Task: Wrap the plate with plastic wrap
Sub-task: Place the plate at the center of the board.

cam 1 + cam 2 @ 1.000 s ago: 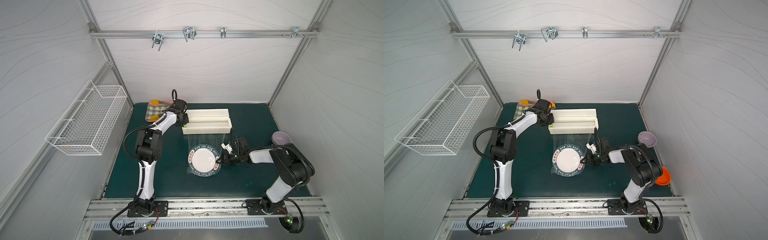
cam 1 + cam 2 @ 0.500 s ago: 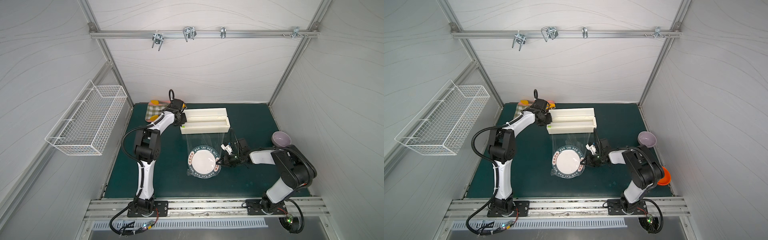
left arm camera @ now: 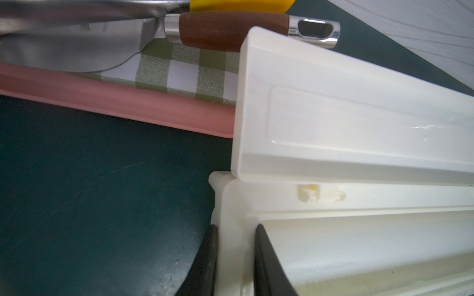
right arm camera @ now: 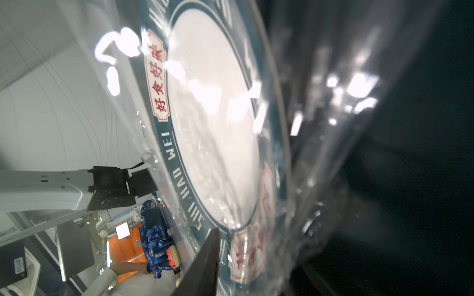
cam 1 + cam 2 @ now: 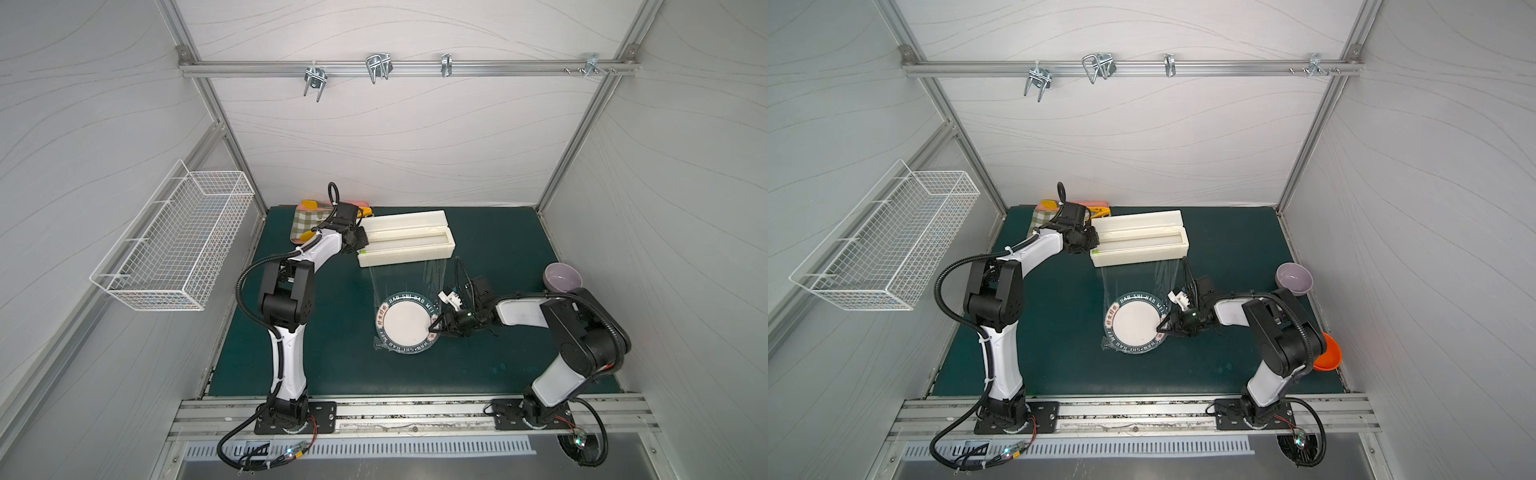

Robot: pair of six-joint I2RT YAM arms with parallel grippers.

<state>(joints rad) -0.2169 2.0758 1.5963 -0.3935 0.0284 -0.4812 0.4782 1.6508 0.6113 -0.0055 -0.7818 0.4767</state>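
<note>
Left wrist shows your left jaws clamping the box point(image 3: 346, 123), likely anchoring wrap point(image 5: 409, 276) stretched over the plate point(image 5: 405, 322); right jaws' gap unclear.

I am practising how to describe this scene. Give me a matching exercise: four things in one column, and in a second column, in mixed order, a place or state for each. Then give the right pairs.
Things:
1. plate
2. plastic wrap
3. dispenser box
4. purple bowl

Places or states:
A. long and white, with its lid open
B. stands by the right edge of the green mat
C. transparent, stretched from the box down over the plate
D. round, lies flat on the mat under the wrap

Right pairs: 1-D, 2-C, 3-A, 4-B
</note>
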